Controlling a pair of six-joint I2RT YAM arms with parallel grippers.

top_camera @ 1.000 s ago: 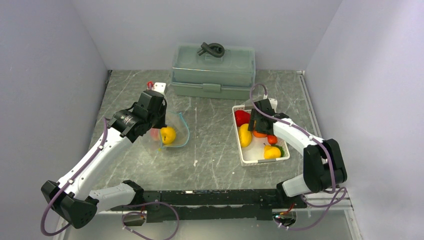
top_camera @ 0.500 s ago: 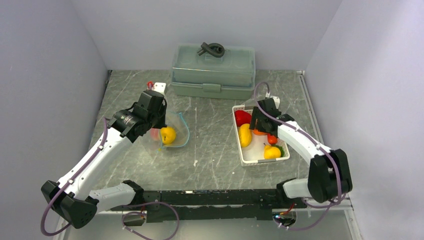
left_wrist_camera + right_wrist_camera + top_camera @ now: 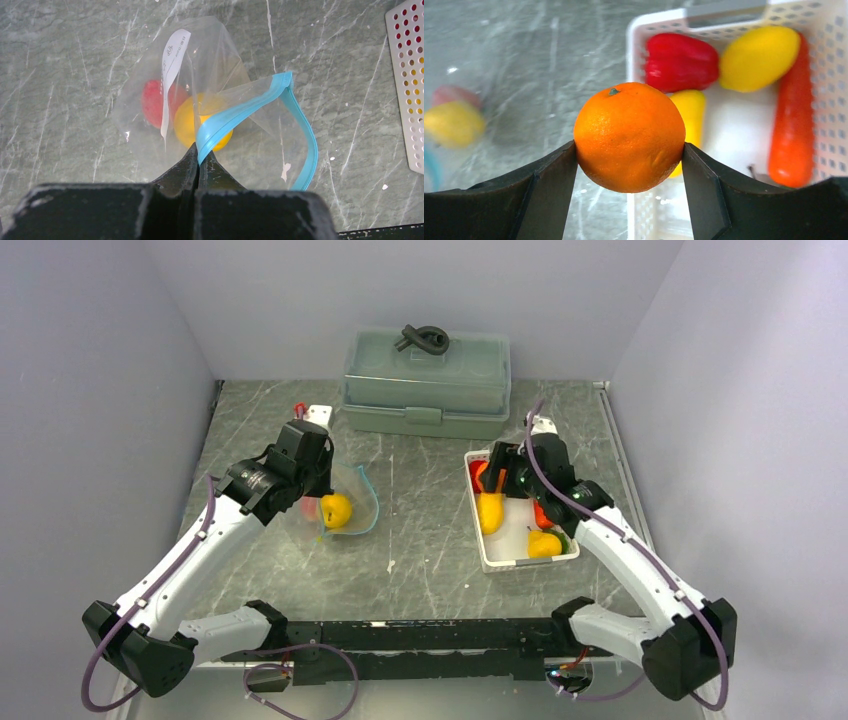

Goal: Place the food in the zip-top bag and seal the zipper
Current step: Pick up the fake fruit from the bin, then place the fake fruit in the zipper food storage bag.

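Observation:
My left gripper (image 3: pixel 199 155) is shut on the teal-blue zipper (image 3: pixel 260 100) of the clear zip-top bag (image 3: pixel 220 65), holding its mouth up and open. A yellow fruit (image 3: pixel 187 122) and a pinkish-red one (image 3: pixel 150 97) lie inside the bag. My right gripper (image 3: pixel 629 150) is shut on an orange (image 3: pixel 629 137), held above the left edge of the white basket (image 3: pixel 639 30). In the top view that gripper (image 3: pixel 499 478) hangs over the basket's far left corner. A red pepper (image 3: pixel 681 62), a yellow lemon (image 3: pixel 759 57), an orange-red carrot (image 3: pixel 791 115) and another yellow piece (image 3: pixel 694 107) stay in the basket.
A grey-green lidded box (image 3: pixel 427 380) with a dark handle stands at the back centre. The basket (image 3: pixel 500 562) sits right of centre, the bag (image 3: pixel 362 502) left of centre, with bare marble table between them. Walls close in on three sides.
My right gripper closed on the orange and lifted it out of the basket toward its far left corner, the elbow swinging outward. The left gripper and the bag have not moved.

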